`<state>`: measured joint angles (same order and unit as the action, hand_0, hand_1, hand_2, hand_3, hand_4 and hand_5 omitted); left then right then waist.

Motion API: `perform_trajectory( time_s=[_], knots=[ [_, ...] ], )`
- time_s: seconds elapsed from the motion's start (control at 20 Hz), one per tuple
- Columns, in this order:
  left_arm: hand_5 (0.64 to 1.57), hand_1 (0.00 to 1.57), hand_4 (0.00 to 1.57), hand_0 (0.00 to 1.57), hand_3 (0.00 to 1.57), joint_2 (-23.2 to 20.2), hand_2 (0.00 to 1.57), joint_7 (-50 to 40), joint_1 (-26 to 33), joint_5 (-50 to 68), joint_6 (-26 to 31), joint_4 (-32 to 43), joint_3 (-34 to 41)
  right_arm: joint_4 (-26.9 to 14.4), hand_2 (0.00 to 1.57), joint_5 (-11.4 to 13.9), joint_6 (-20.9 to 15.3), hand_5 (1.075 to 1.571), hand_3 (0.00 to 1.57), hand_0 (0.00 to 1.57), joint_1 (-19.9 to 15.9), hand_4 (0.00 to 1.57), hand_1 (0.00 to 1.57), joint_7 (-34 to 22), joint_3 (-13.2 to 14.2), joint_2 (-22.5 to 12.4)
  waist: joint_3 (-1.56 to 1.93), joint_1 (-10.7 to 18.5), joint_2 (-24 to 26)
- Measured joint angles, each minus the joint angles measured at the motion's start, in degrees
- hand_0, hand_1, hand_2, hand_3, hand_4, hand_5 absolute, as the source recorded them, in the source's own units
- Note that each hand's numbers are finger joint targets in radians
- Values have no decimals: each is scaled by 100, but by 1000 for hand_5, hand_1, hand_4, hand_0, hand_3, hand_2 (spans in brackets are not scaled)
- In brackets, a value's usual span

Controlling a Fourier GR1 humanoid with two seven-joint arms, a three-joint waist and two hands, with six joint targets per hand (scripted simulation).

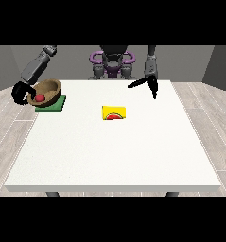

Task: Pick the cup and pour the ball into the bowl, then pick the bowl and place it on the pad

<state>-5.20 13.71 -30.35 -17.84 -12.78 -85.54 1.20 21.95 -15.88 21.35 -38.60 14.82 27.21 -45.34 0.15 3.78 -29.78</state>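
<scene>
- While the bowl (pixel 44 91) hangs tilted over the pad (pixel 51 103), I read the pour as done: the ball (pixel 39 97) sits inside the bowl, low against its inner wall.
- Landmark is the pad, a green flat square at the table's (pixel 114 156) far corner on the view's left. Bowl is right above it, tipped toward the camera; I can't tell if its base touches the pad yet.
- Hand at the view's left (pixel 21 91) is curled round the bowl's rim on the side away from the pad's centre, fingers hooked over the edge.
- Hand at the view's right (pixel 150 84) is well away from the pad, across the table, hovering; fingers look straight and spread, holding nothing.
- Cup (pixel 114 113): yellow with a red mark, lying toward the table's middle, well apart from the pad. Looks tipped over, though I can't be sure.
- Bowl look: brown, wood-toned, wide and shallow, darker inside.
- Handling guess: rigid, probably light, smooth rim, so a one-sided rim hold lets it swing. Ball is small, red, free to roll; level the bowl before letting go.
- If I regrasp, I'd take the rim with thumb inside, fingers outside.
</scene>
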Motion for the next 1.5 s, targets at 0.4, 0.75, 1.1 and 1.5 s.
perform_trajectory(
  time_s=[0.4, 0.75, 1.1, 1.5],
  knots=[
    [1566, 0, 0, 0, 0, -29, 0, -397, 311, 72, 214, -538, -112, -423, 1571, -203, 141, 1570, 489, 1571, -216, 739, 1571, -350, 184, -128, -6, 13, 233],
    [1567, 0, 0, 0, 0, -58, 0, -353, 427, 208, 296, -519, -8, -398, 1571, 4, 84, 1567, 1014, 1571, -61, 694, 1571, -349, -60, 5, -9, -13, 401],
    [1565, 0, 0, 0, 0, -30, 0, -544, 402, 129, 271, -848, -93, -481, 473, 288, -290, 1514, 739, 751, -63, 0, 751, -377, -235, -210, -6, 8, 202],
    [1567, 0, 0, 0, 0, -92, 0, -686, 683, 195, 367, -1350, -88, -533, 376, 467, -496, 1488, 158, 0, -112, 0, 0, -394, -277, -699, -7, -29, 120]
  ],
)
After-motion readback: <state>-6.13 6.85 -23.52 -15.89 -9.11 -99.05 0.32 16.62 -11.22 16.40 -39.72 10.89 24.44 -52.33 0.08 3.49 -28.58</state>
